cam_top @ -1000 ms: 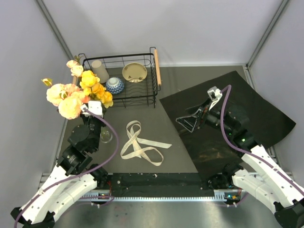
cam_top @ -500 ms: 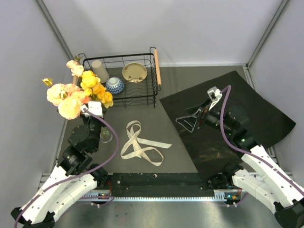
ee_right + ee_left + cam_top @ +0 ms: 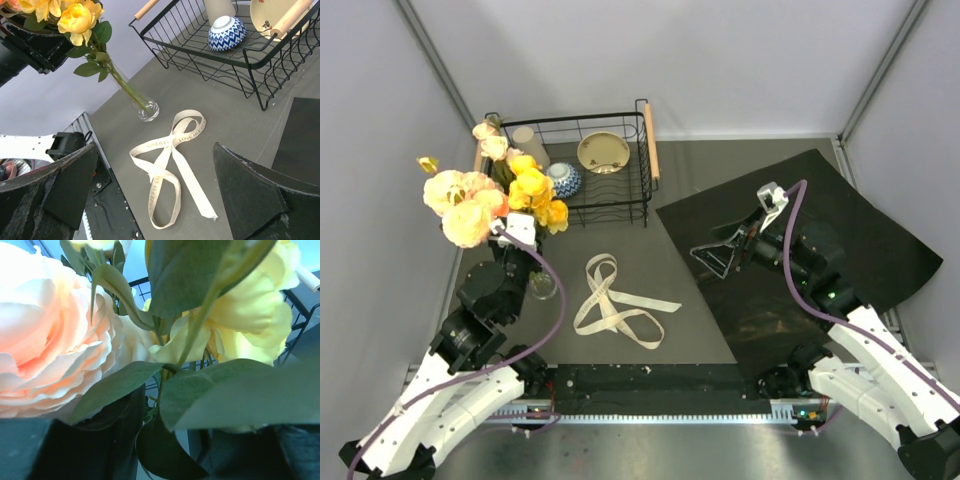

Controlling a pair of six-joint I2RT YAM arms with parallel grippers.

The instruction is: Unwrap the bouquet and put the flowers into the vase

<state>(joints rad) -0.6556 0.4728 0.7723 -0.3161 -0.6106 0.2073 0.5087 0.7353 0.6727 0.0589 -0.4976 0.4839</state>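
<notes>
Dark grey table (image 3: 680, 190) between pale walls (image 3: 620, 60); flowers (image 3: 470, 205) stand stems-down in the vase (image 3: 148, 111), blooms crowding the left gripper (image 3: 167, 455), its grip impossible to tell; right gripper (image 3: 718, 258) fingers spread wide, empty, above black paper (image 3: 820, 230); ribbon (image 3: 172, 150) leftward.

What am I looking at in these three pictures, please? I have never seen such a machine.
Two robot arms are bolted to a table, each ending in a two-finger gripper. One picture looks down from above; the others come from wrist cameras. On the table lie a cream ribbon, a black paper sheet and a wire basket holding a blue-patterned bowl. The roses stand in a small glass vase. The left gripper is at the roses; whether it grips them is unclear. The right gripper hangs open and empty above the paper.
</notes>
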